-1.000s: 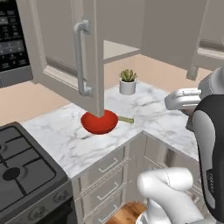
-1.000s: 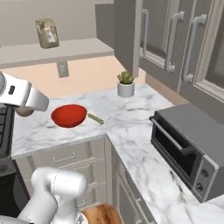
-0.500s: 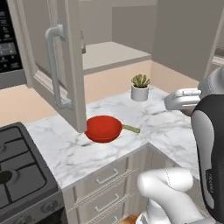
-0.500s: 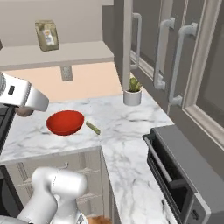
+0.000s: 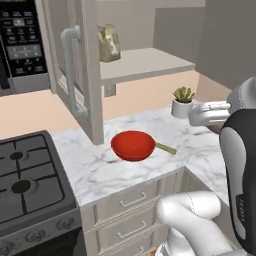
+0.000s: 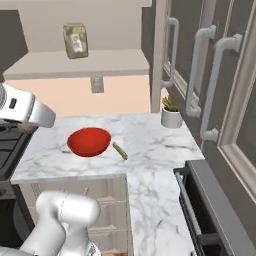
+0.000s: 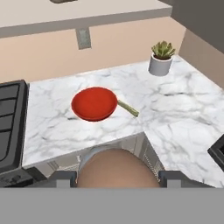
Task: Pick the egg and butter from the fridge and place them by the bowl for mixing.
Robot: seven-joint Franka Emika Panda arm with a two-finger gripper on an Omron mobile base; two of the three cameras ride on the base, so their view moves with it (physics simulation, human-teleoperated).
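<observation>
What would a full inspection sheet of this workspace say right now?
Surface: marble counter, bowl and butter near its middle.
Job's things: red bowl upright on the counter; butter lying flat at the bowl's rim, on the plant side; egg between the jaws, short of the counter's front edge.
Clutter: potted plant in the corner; brown bag on the shelf.
Grippers: gripper closed on the egg.
Cables: nothing seen.
Surroundings: stove, microwave, open cabinet door.
</observation>
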